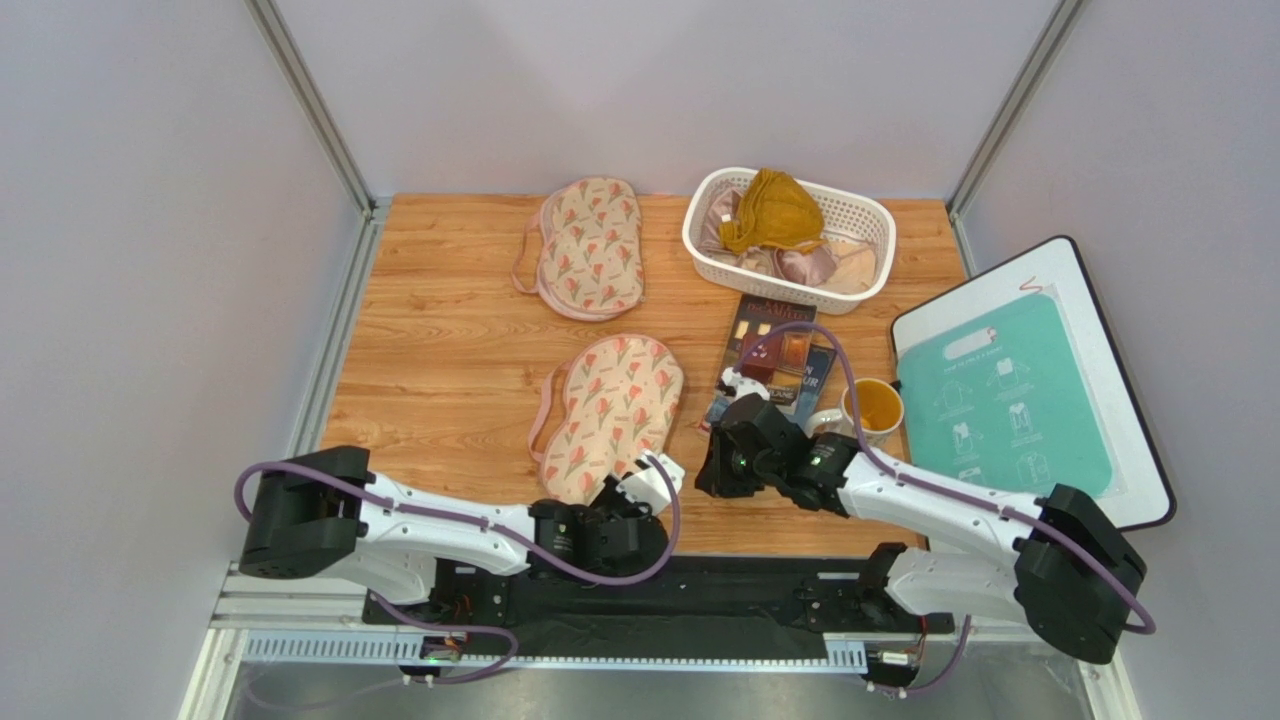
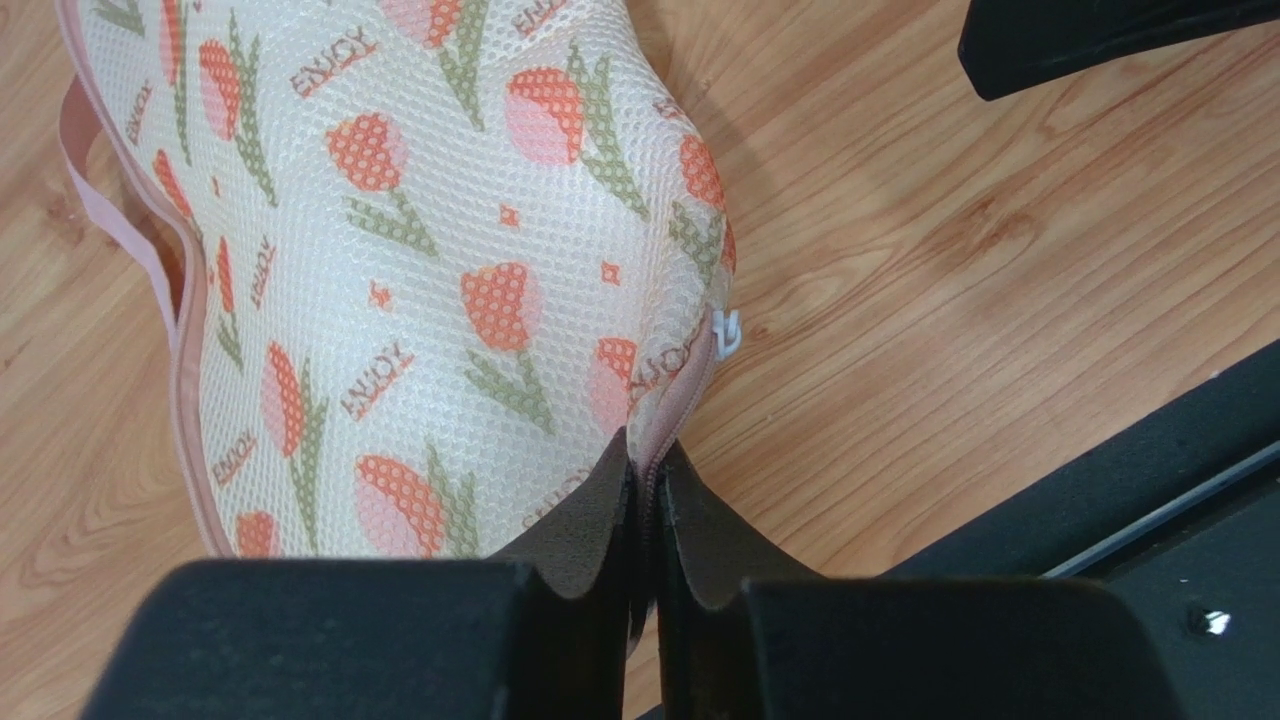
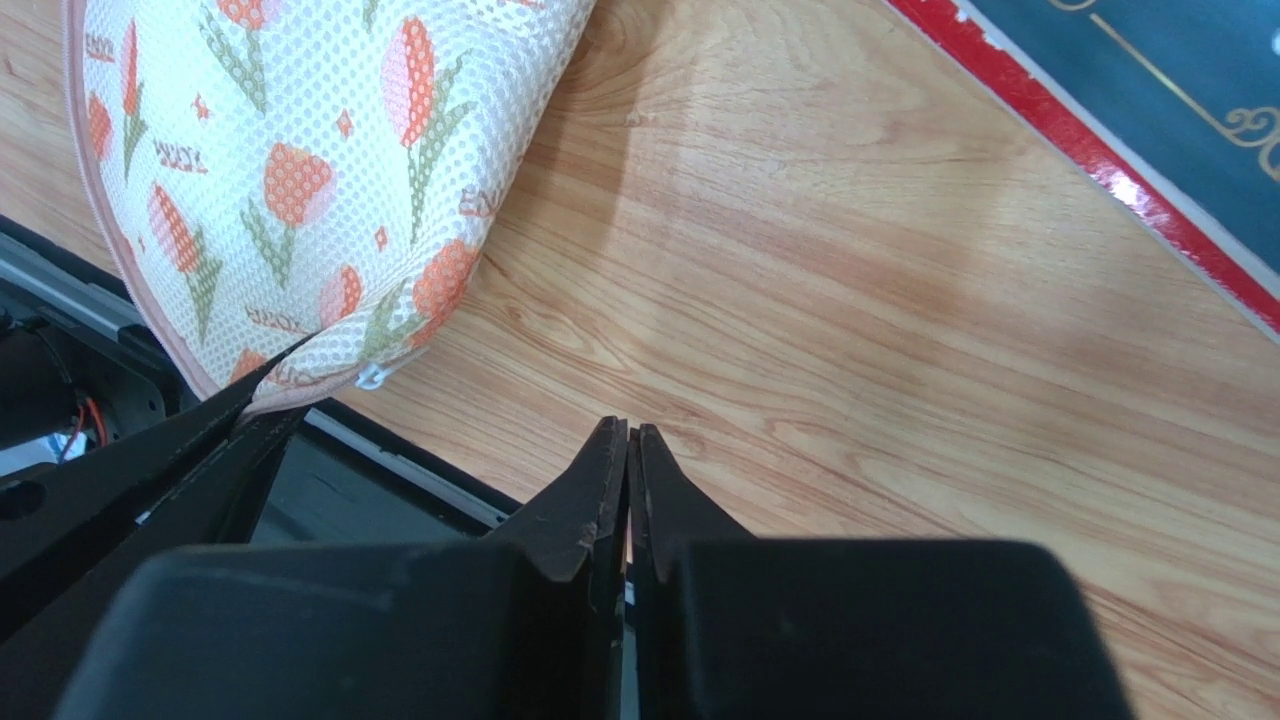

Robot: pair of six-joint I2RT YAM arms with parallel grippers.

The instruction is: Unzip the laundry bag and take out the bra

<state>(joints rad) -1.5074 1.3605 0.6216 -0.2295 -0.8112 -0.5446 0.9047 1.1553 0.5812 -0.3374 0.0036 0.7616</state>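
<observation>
On the counter (image 1: 436,345), the laundry bag (image 1: 606,413) lies by the near edge with its long axis running near-to-far (floral mesh, looks zipped, so no bra visible). My left tool (image 2: 649,477) is nearer and is clenched on the pink trim at the bag's near end. The right tool (image 3: 627,438), clenched on nothing, hovers just to the right. The white zip pull (image 2: 727,333) sits just beyond the left tool.

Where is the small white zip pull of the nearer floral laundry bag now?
In the left wrist view, the small white zip pull sits on the right edge of the beige floral mesh laundry bag, just beyond the left pincer.
</observation>
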